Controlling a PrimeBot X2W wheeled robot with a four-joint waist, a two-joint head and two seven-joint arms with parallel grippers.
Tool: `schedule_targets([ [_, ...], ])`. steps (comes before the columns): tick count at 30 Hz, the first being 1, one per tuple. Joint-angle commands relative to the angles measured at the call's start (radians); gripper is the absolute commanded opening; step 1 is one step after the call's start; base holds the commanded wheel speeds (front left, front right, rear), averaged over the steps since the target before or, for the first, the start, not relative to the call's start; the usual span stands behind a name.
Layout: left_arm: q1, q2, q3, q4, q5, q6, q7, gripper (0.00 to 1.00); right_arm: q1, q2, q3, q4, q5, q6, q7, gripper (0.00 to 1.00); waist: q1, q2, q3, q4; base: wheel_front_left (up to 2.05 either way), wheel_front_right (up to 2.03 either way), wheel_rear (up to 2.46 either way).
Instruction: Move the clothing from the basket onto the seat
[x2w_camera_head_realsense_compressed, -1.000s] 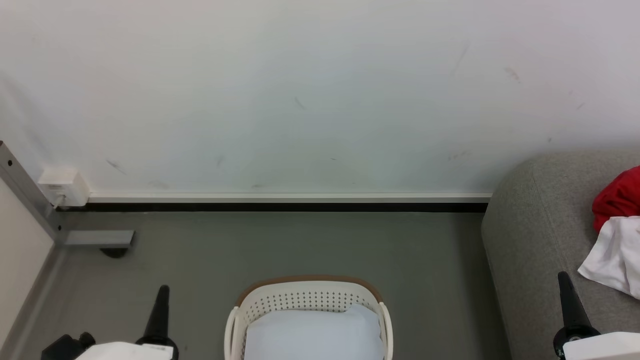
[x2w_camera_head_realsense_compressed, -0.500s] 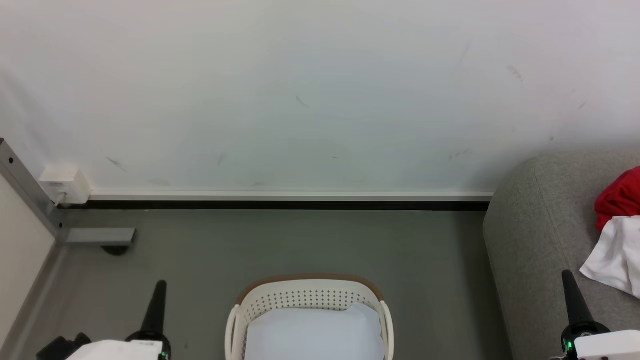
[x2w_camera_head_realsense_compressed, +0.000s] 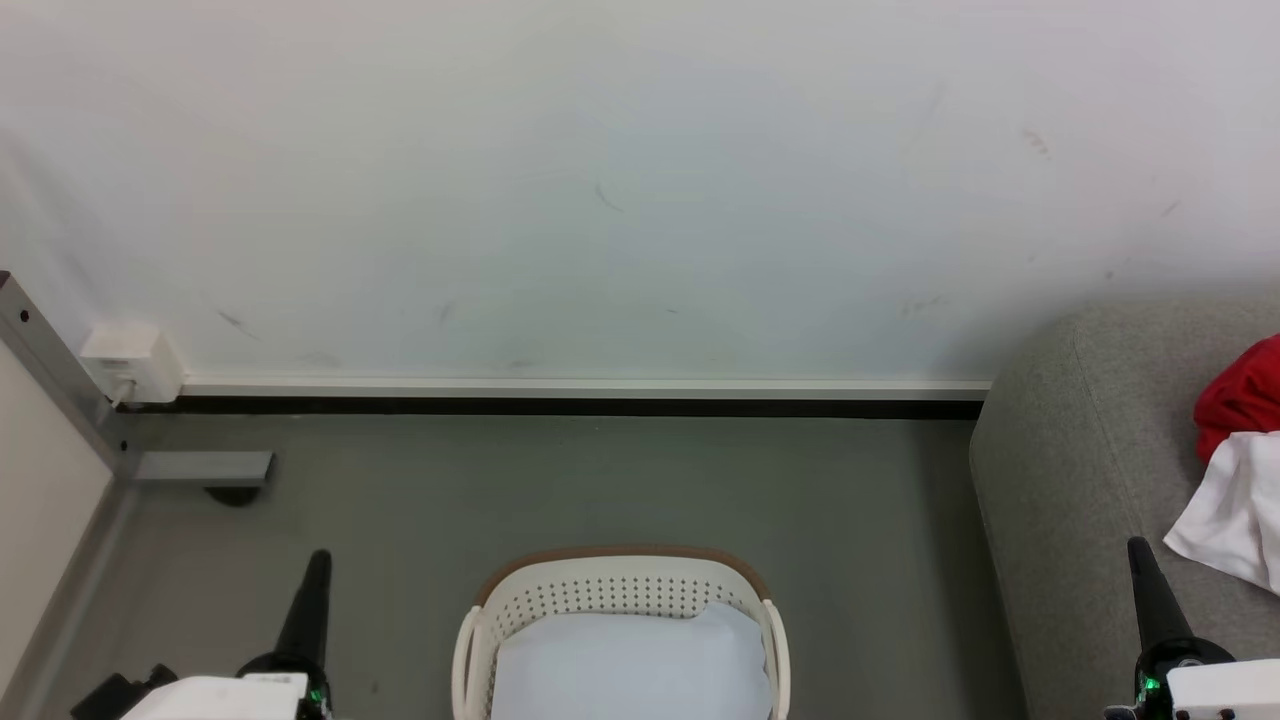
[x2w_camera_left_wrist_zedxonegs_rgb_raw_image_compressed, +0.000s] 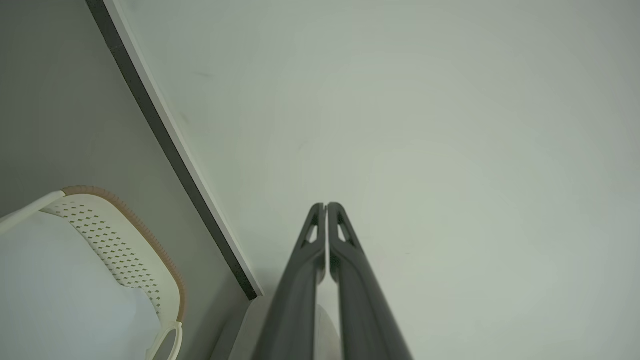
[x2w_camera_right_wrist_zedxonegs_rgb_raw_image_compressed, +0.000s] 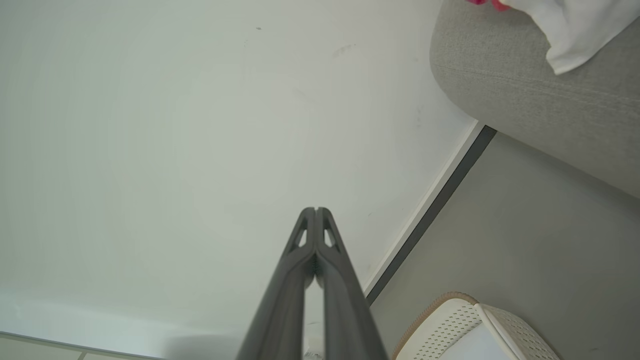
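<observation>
The red garment (x2w_camera_head_realsense_compressed: 1245, 395) and the white garment (x2w_camera_head_realsense_compressed: 1235, 515) lie on the grey sofa (x2w_camera_head_realsense_compressed: 1080, 500) at the right edge of the head view. The white perforated basket (x2w_camera_head_realsense_compressed: 620, 585) with its tan-brown rim stands on the floor at bottom centre; a pale bluish-white pad (x2w_camera_head_realsense_compressed: 630, 665) lies inside it. My left gripper (x2w_camera_head_realsense_compressed: 318, 560) is shut at the lower left, away from the basket. My right gripper (x2w_camera_head_realsense_compressed: 1138, 548) is shut at the lower right, over the sofa's edge, holding nothing. The wrist views show the left gripper (x2w_camera_left_wrist_zedxonegs_rgb_raw_image_compressed: 326, 206) and the right gripper (x2w_camera_right_wrist_zedxonegs_rgb_raw_image_compressed: 316, 210) with fingers pressed together.
A white wall (x2w_camera_head_realsense_compressed: 600, 180) with a white and black baseboard (x2w_camera_head_realsense_compressed: 580, 398) runs behind the basket. A grey metal frame post (x2w_camera_head_realsense_compressed: 60, 380) with a foot (x2w_camera_head_realsense_compressed: 205, 468) and a white box (x2w_camera_head_realsense_compressed: 130, 360) stands at the left. Grey floor (x2w_camera_head_realsense_compressed: 600, 480) lies between basket and wall.
Both grippers have stayed at about the same height. The whole picture has shifted a little, so the camera has moved. The garments and basket stay put.
</observation>
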Motion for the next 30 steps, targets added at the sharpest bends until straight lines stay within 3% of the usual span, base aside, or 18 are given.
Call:
schedule_targets([
  [1, -0.013, 0.004, 0.006, -0.007, -0.031, -0.006, 0.007, 0.00, -0.014, -0.003, -0.008, -0.010, 0.026, -0.001, 0.005, 0.00, 0.0000, 0.0000, 0.001, 0.000, 0.00, 0.00, 0.00],
  [30, -0.019, 0.000, 0.024, -0.018, -0.237, -0.021, 0.064, 0.00, -0.017, 0.019, -0.049, -0.015, 0.210, -0.002, 0.062, 0.00, 0.0000, 0.0000, 0.011, 0.008, 0.00, 0.00, 0.00],
])
